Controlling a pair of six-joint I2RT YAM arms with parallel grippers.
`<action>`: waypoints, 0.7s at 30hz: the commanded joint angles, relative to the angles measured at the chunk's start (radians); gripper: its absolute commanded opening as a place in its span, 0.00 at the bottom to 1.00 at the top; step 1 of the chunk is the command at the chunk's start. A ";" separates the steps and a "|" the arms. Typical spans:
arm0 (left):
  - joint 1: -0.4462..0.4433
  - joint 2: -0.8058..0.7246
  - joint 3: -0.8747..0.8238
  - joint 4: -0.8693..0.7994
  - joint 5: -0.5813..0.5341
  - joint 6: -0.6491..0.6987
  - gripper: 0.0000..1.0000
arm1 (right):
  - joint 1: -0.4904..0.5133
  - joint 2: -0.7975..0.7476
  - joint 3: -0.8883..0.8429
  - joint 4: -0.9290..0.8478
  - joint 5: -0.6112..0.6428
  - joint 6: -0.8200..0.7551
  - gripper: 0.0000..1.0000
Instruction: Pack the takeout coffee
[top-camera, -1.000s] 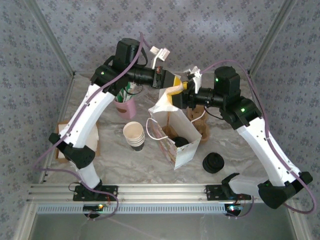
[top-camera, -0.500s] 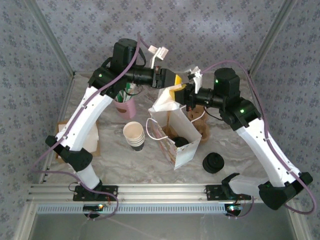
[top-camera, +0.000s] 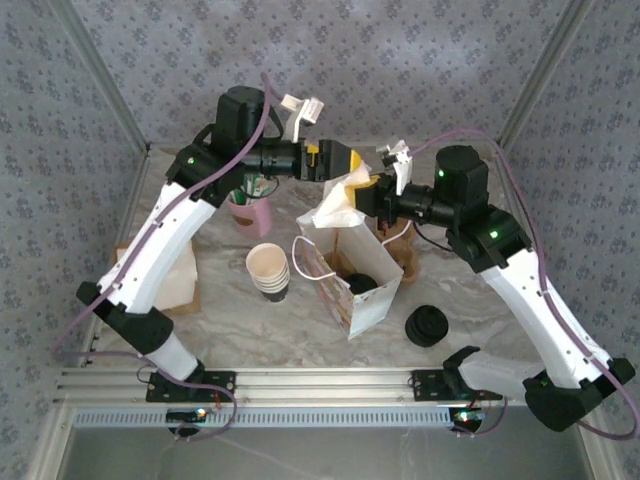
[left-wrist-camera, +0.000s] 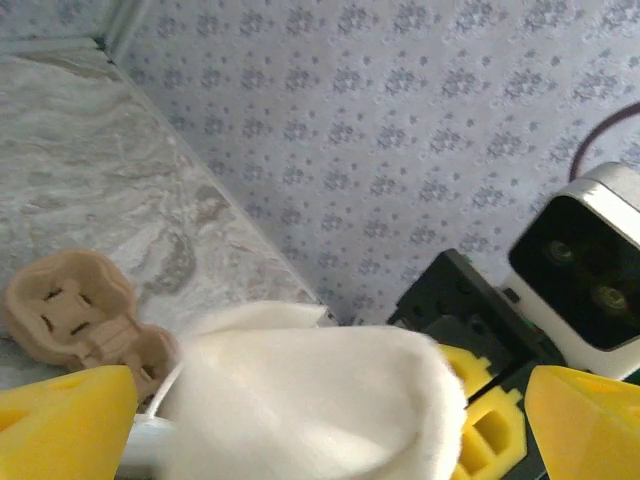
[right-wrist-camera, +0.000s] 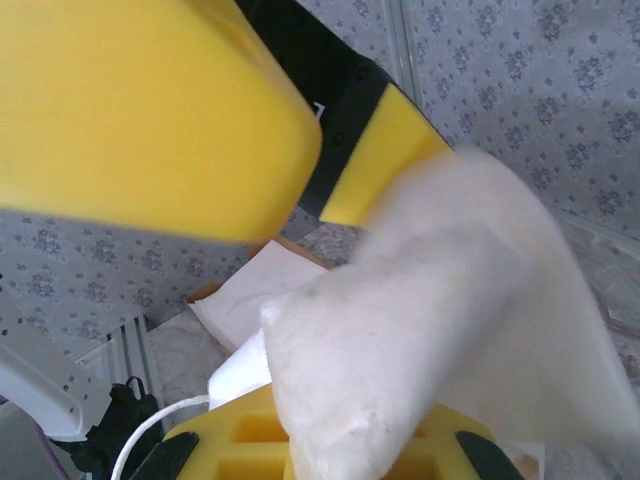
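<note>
The takeout coffee's black lid (top-camera: 362, 284) shows inside the open white paper bag (top-camera: 372, 300) standing mid-table. Above the bag's mouth hangs a white napkin (top-camera: 338, 203), pinched at its upper corner by my right gripper (top-camera: 374, 190), which is shut on it. My left gripper (top-camera: 343, 163) sits just up-left of that, jaws wide apart. In the left wrist view the napkin (left-wrist-camera: 320, 400) lies loose between my yellow fingers (left-wrist-camera: 60, 425), touching neither. In the right wrist view the napkin (right-wrist-camera: 450, 320) rises out of my shut gripper (right-wrist-camera: 330, 445).
A stack of lidless cups (top-camera: 268, 270) stands left of the bag, and a stack of black lids (top-camera: 427, 325) to its right. A brown cup carrier (top-camera: 403, 252) lies behind the bag. A pink holder (top-camera: 250, 213) and a napkin box (top-camera: 178, 275) sit at the left.
The left gripper opened and let go of the napkin. The right gripper shut on the napkin.
</note>
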 joint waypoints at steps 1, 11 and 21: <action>0.001 -0.085 -0.037 0.032 -0.118 0.046 0.99 | 0.016 -0.046 -0.017 -0.044 0.066 -0.004 0.00; 0.001 -0.313 -0.305 0.086 -0.333 0.091 1.00 | 0.091 -0.082 -0.033 -0.123 0.185 -0.053 0.00; -0.007 -0.500 -0.542 0.102 -0.408 0.090 0.99 | 0.237 -0.049 -0.025 -0.213 0.494 -0.160 0.00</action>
